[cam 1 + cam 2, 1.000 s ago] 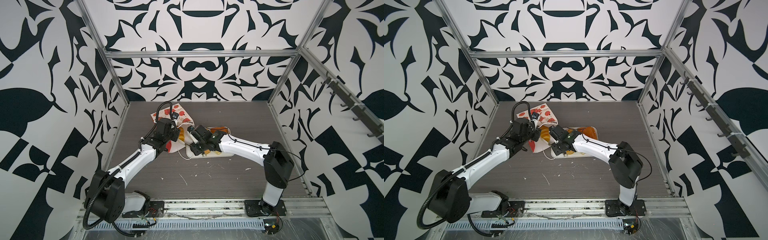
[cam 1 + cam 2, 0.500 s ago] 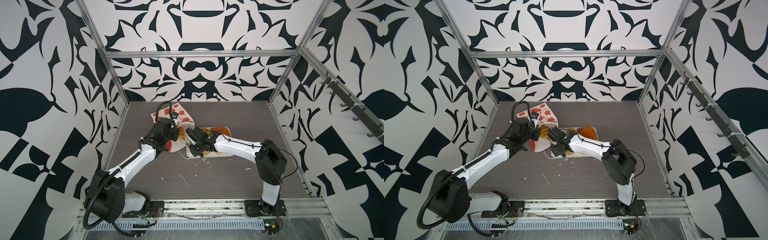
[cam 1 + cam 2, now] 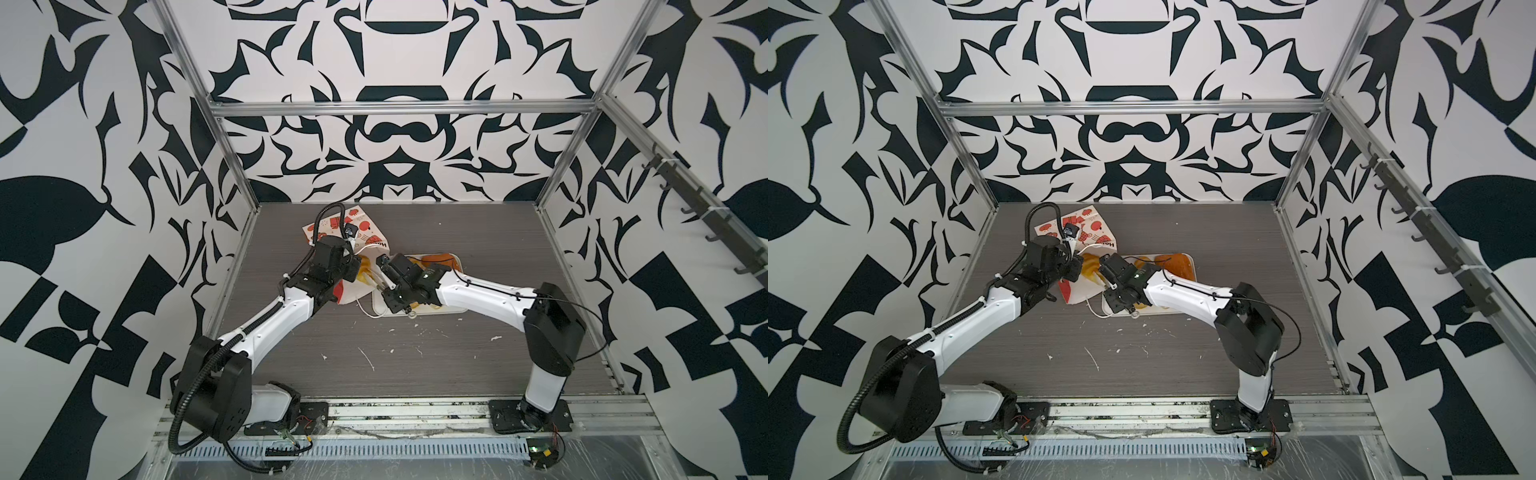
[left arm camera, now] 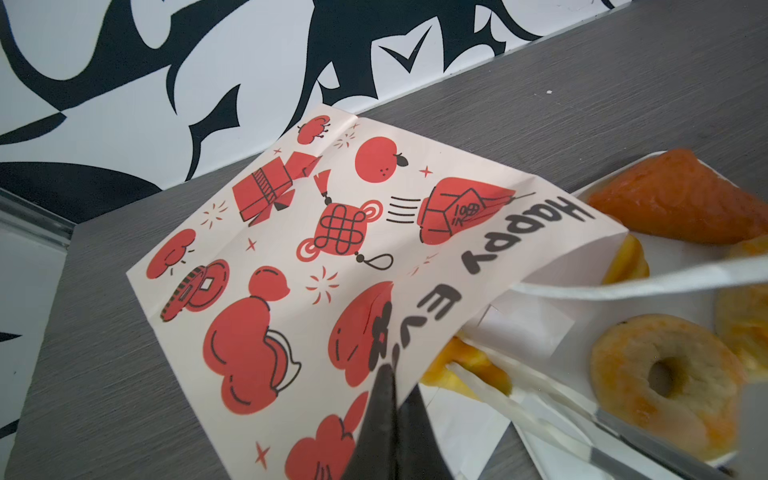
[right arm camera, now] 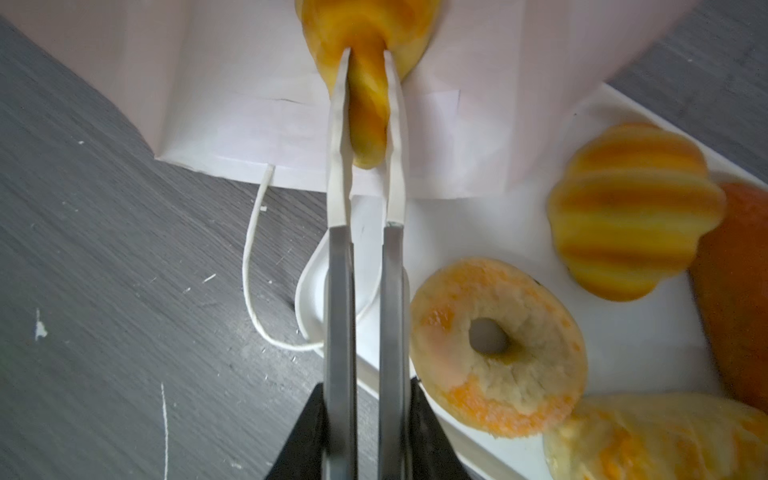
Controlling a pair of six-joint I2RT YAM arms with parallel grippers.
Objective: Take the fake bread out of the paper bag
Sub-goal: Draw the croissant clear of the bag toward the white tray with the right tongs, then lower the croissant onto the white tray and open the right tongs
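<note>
The paper bag (image 4: 291, 249) lies on its side at the table's back left, seen in both top views (image 3: 357, 226) (image 3: 1094, 230). My left gripper (image 4: 392, 370) is shut on the edge of the bag's upper wall and holds the mouth up. Inside the mouth lies a yellow croissant (image 5: 365, 25). My right gripper (image 5: 368, 54) reaches into the bag and is shut on that croissant's narrow end. More fake bread rests on the white tray (image 5: 623, 332): a ring doughnut (image 5: 540, 374), a second croissant (image 5: 631, 208), an orange triangular piece (image 5: 735, 291) and a glazed pastry (image 5: 665, 440).
The tray (image 3: 457, 266) sits just right of the bag's mouth, under my right wrist. A white string handle (image 5: 249, 249) trails from the bag onto the grey table. Small white scraps dot the table's front half (image 3: 370, 357). Patterned walls close in the back and sides.
My right gripper has stayed in the bag's mouth and its jaws have closed on the croissant. The left gripper has kept its hold on the bag.
</note>
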